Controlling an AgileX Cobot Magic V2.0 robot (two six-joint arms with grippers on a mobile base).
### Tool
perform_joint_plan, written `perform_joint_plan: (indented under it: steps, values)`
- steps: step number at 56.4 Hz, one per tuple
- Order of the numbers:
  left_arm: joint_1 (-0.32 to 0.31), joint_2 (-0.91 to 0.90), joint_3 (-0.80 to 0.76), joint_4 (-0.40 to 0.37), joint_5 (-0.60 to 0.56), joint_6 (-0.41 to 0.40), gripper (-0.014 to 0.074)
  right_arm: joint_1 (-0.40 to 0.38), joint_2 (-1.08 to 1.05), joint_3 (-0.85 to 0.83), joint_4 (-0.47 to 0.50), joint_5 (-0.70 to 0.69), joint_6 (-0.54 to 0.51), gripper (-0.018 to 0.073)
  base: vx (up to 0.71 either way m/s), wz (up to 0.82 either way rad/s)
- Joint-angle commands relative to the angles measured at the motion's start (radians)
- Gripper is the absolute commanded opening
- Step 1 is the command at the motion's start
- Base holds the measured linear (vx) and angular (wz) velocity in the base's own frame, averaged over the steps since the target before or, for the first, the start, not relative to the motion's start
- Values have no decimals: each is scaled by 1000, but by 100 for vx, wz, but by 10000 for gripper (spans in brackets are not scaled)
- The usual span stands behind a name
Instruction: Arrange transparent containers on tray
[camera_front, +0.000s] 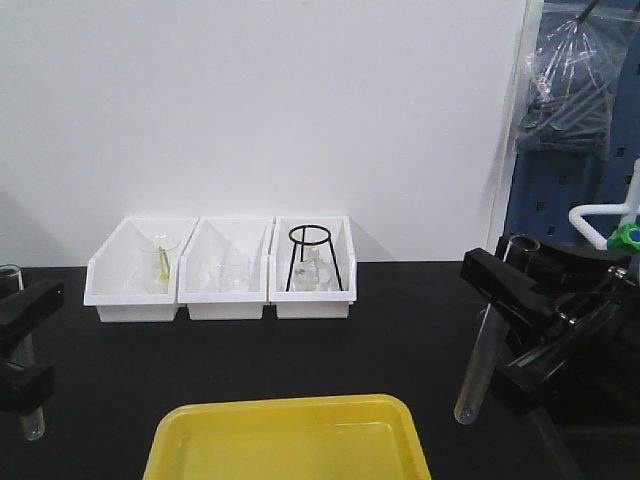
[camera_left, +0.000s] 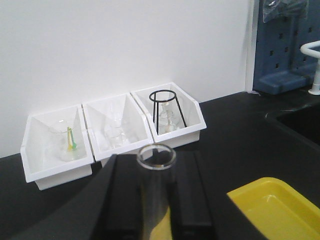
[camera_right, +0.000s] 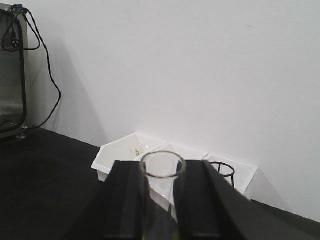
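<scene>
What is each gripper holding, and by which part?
Left gripper holds one test tube by its upper half; right gripper holds the other test tube near its rim.

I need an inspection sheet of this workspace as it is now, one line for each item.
Surface: black tabletop.
Job's things: yellow tray at the front edge, nothing seen in it; left test tube near upright, right test tube tilted, neither in the tray.
Clutter: three white bins at the wall with glassware; black wire stand in the rightmost.
Grippers: left gripper shut on the left test tube; right gripper shut on the right test tube.
Cables: black cable hanging beside a metal box, right wrist view.
Surroundings: white wall; blue pegboard at right.
</scene>
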Motion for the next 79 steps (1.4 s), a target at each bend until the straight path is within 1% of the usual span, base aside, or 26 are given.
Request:
perform_joint_plan:
  steps: [1,24,60,62,63,64,70,72,79]
  values:
    - [-6,-10,-34,-2,-68,-8,-1,-3,-15,-30,14,-65,-1,-11,19,-7]
    - [-6,-10,-34,-2,-68,-8,-1,-3,-15,-30,14,-65,-1,-11,11,-4]
    - [-6,-10,-34,-8,-71,-10,-1,-3,-15,-30,14,-64,-1,-11,1,0]
    - [-6,-10,-34,-34,-74,-10,-1,-3,-15,-30,14,-63,-1,-11,0,0]
    - [-6,-7,-34,-136,-75,-10,-1,-3,-15,-30,14,-62,-1,-13,0,0]
    - [-6,-2,-35,-158,-73,-9,-1,-3,-15,-30,14,-62,-1,-13,0,0]
    - [-6,48,-43,-230,-39,-7,-1,-3,-10,-30,14,-62,-1,-13,0,0]
    - [-6,78,-59,-257,-5,-7,-1,-3,-5,-30,14,-62,-1,-13,0,0]
    - [-6,229,-179,-354,179,0,-1,-3,10,-30,15,-62,-1,-13,0,0]
